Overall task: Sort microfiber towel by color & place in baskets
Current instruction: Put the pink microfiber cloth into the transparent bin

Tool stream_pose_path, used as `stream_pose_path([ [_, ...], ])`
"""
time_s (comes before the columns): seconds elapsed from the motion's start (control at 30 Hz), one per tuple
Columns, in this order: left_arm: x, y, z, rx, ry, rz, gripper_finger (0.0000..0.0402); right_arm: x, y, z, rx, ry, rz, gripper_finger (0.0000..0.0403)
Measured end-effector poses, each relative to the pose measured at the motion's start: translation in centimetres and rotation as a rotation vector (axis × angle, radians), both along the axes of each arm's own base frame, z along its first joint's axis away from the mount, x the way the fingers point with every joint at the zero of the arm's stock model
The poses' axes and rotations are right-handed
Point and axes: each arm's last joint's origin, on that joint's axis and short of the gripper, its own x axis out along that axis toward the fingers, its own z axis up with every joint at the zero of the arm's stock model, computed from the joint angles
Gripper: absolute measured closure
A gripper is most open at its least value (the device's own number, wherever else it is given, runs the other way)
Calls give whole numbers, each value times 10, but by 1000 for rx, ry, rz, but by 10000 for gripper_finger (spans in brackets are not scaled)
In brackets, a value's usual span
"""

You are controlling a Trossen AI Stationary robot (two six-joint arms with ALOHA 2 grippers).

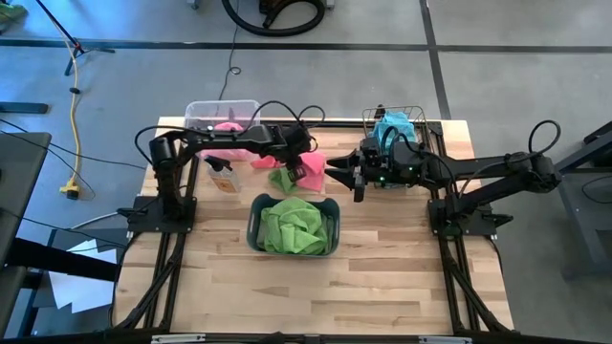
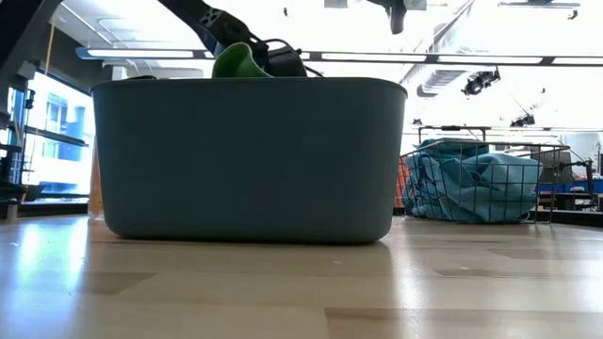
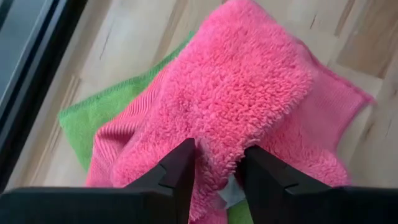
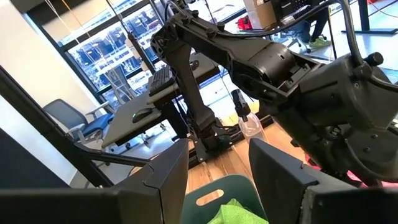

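My left gripper (image 1: 304,164) (image 3: 217,180) is over the table's far middle, part open above a pink towel (image 1: 312,168) (image 3: 242,93). A green towel (image 1: 283,179) (image 3: 84,118) lies partly under the pink one. My right gripper (image 1: 337,173) (image 4: 217,168) hovers open just right of the pink towel and touches nothing. The grey-blue tub (image 1: 256,229) (image 2: 250,155) holds green towels (image 1: 295,225). The clear bin (image 1: 199,112) holds a pink towel (image 1: 228,126). The wire basket (image 1: 413,115) (image 2: 556,179) holds blue towels (image 1: 390,127) (image 2: 471,184). My left gripper has its two fingers apart over a raised bunch of the pink towel (image 3: 214,152), coming from above and pointing down. The rest of the towel spreads out below the fingers, over the green towel.
A spray bottle (image 1: 222,178) stands left of the towels, near the clear bin. The tub sits just near-side of both grippers. The wooden table (image 1: 382,287) is bare on its near half. Cables and arm bases flank the table.
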Motion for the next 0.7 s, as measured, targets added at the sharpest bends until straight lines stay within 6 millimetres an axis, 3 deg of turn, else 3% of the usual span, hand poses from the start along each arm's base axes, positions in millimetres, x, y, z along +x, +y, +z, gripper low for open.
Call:
stream_pose_path([
  [0.17, 1, 1, 2, 24, -8, -18, 294, 0, 0, 0, -1, 1, 0, 235],
  [0.33, -1, 3, 3, 10, -13, -18, 382, 0, 0, 0, -1, 4, 0, 235],
  [0.5, -3, 6, 4, -3, -14, -15, 398, 0, 0, 0, -1, 4, -1, 235],
  [0.7, -20, 12, 43, 39, -105, 11, 401, 0, -1, 3, -73, -23, -21, 235],
])
